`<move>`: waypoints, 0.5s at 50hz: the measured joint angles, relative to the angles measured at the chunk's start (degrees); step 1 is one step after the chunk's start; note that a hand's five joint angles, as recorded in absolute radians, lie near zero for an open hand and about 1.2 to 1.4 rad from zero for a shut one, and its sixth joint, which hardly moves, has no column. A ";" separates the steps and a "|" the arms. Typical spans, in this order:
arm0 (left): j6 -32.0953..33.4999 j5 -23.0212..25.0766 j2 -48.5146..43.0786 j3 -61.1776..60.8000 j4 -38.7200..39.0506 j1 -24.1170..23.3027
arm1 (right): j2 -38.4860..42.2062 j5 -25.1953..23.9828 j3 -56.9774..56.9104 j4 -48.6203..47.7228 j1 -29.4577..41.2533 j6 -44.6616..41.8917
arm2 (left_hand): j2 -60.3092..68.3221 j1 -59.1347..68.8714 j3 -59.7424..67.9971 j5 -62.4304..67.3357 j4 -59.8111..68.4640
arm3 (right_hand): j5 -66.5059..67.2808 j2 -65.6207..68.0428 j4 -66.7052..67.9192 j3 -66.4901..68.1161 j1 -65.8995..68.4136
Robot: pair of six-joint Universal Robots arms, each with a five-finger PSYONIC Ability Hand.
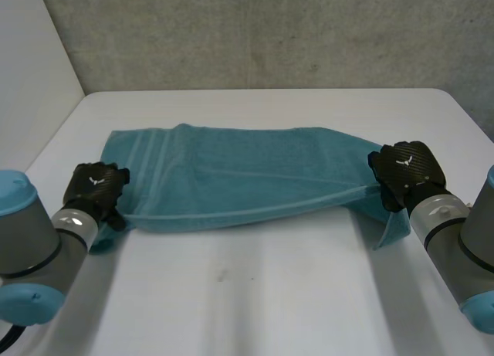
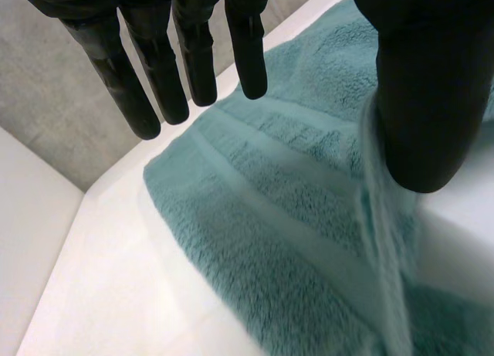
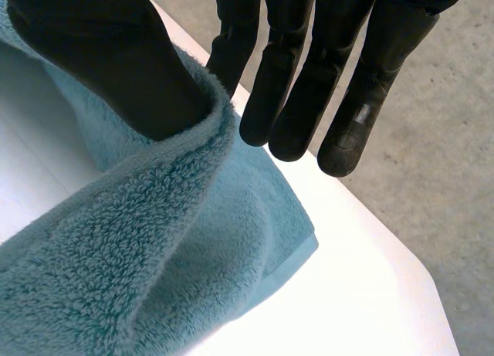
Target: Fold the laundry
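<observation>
Now | left hand (image 2: 154, 70) straight-fingered | right hand (image 3: 285, 70) straight-fingered, towel (image 1: 239, 178) over thumb | towel ends visible past hands

- Glossy black woven-pattern left hand (image 1: 94, 184), small white mark on its back, at the white table's (image 1: 270, 294) left edge.
- Matching black right hand (image 1: 407, 171), same mark, at the table's right edge.
- Smooth black round-tipped fingers (image 2: 197, 59).
- Grey cylindrical arm joints (image 1: 35, 244), light-blue caps (image 1: 14, 190), silvery wrist ring (image 1: 73, 219).
</observation>
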 measured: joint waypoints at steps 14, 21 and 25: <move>0.16 0.10 5.66 -5.19 -4.59 3.73 | 0.04 0.27 0.52 0.00 -0.38 0.05 | -0.88 -0.55 -0.88 -1.18 -0.95 | 0.00 0.00 0.00 0.01 0.00; 0.93 0.05 3.10 -4.12 -4.01 6.56 | -0.06 0.27 0.59 0.14 -0.33 0.01 | 24.35 28.17 23.98 24.42 24.87 | 0.00 0.00 0.00 0.01 0.00; 1.16 0.09 2.93 -3.67 -3.95 7.19 | -0.29 0.26 0.46 0.34 -0.44 -0.08 | 39.72 39.80 39.21 38.82 39.98 | 0.00 0.00 0.00 0.01 0.00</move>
